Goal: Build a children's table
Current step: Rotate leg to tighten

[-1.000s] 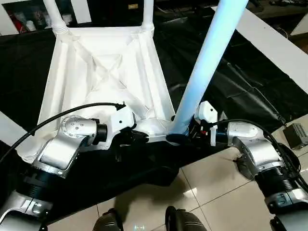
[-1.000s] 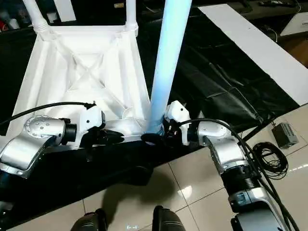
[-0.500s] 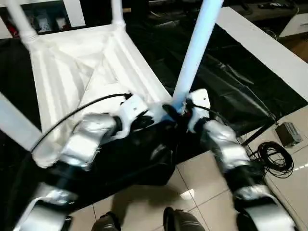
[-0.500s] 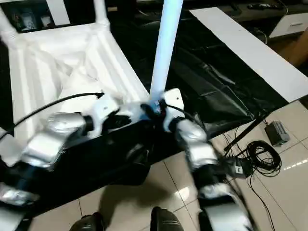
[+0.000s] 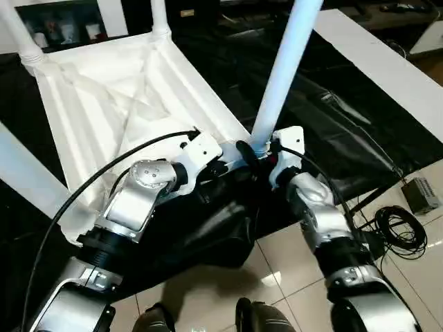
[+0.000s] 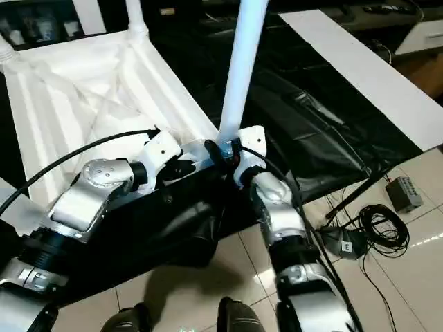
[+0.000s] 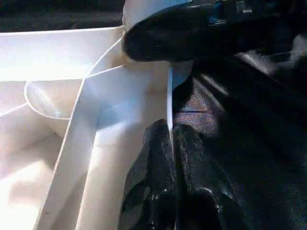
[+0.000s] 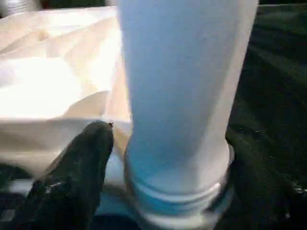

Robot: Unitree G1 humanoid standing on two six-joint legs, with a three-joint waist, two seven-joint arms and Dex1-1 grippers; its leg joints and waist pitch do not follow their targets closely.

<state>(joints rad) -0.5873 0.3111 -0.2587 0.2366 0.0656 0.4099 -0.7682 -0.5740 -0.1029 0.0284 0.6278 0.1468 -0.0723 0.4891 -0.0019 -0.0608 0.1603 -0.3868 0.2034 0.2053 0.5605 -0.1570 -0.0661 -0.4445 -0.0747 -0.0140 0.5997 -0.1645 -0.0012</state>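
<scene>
Nearest, the left fingers (image 7: 163,158) are clamped on the tabletop (image 5: 104,97) rim, and the right fingers (image 8: 76,167) clasp the leg (image 5: 280,76) base at its corner socket. Further back, two legs stand. Stiff, light, probably slippery plastic; grip low.

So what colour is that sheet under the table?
Black and glossy: the sheet shows best in the right eye view, under the white table.
</scene>
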